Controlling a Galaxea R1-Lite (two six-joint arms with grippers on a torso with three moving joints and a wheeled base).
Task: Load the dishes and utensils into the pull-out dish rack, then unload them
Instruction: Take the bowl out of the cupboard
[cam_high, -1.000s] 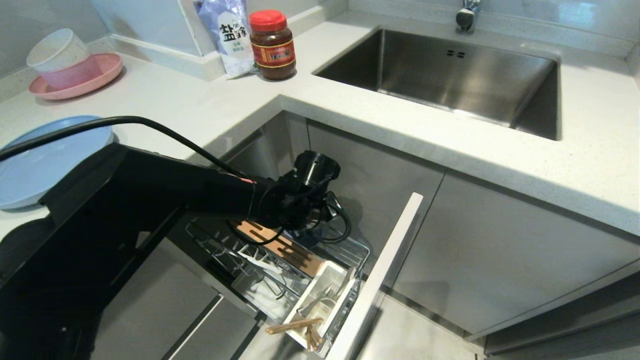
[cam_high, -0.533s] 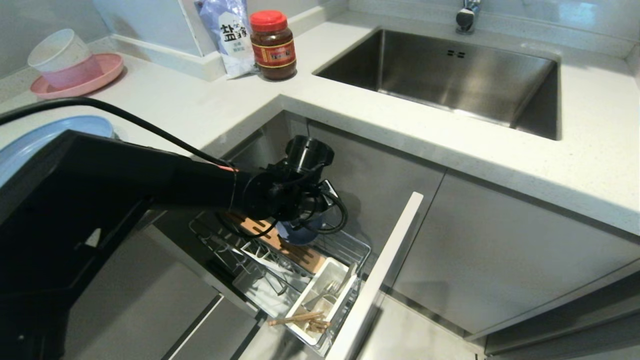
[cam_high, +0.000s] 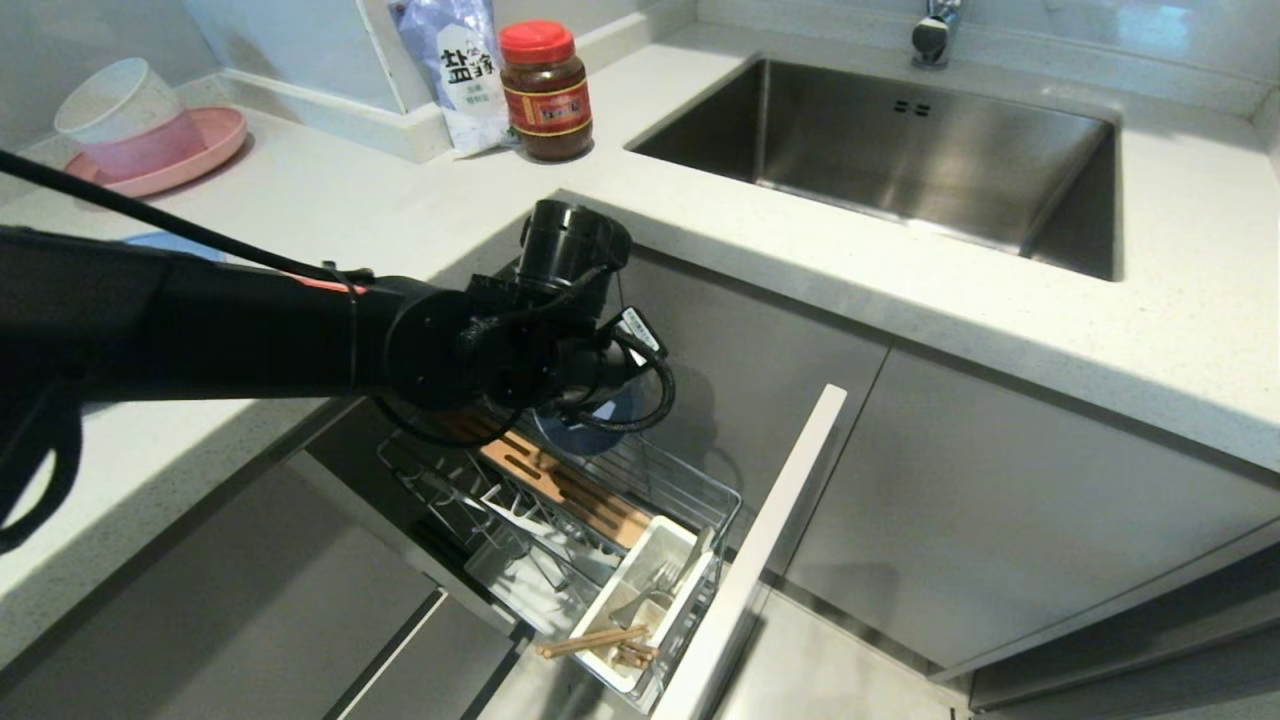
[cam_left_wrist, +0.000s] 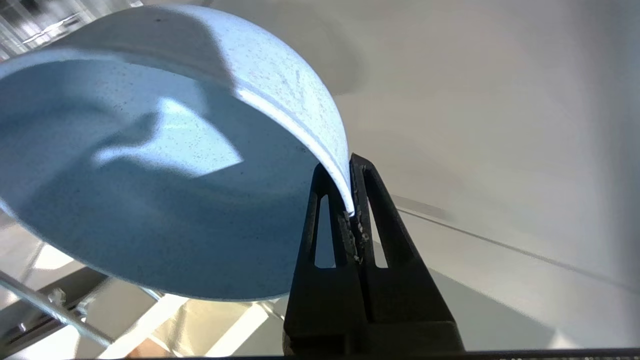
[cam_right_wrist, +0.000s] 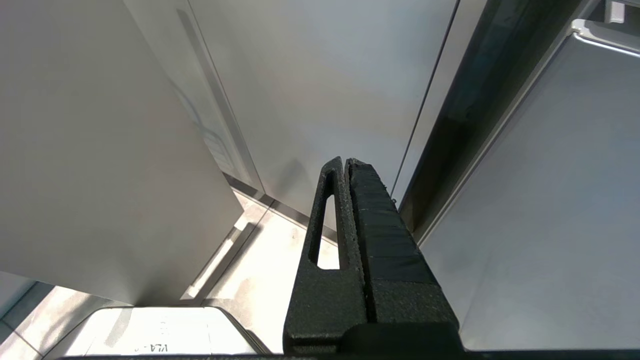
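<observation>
Since a second ago my left arm has lifted, bringing the blue bowl (cam_high: 590, 425) up out of the dish rack (cam_high: 560, 500). I see the left gripper (cam_left_wrist: 352, 210) pinched tight on the bowl's rim, holding it above the rack's far end. Chopsticks (cam_high: 592, 641) and a fork (cam_high: 645, 590) sit in the white caddy (cam_high: 650, 545). My right gripper (cam_right_wrist: 346, 167) is closed on nothing, parked beside the cabinet fronts.

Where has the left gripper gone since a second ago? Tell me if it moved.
Yes. The left gripper, shut on the bowl, has risen up and away from the rack, toward the counter edge.
</observation>
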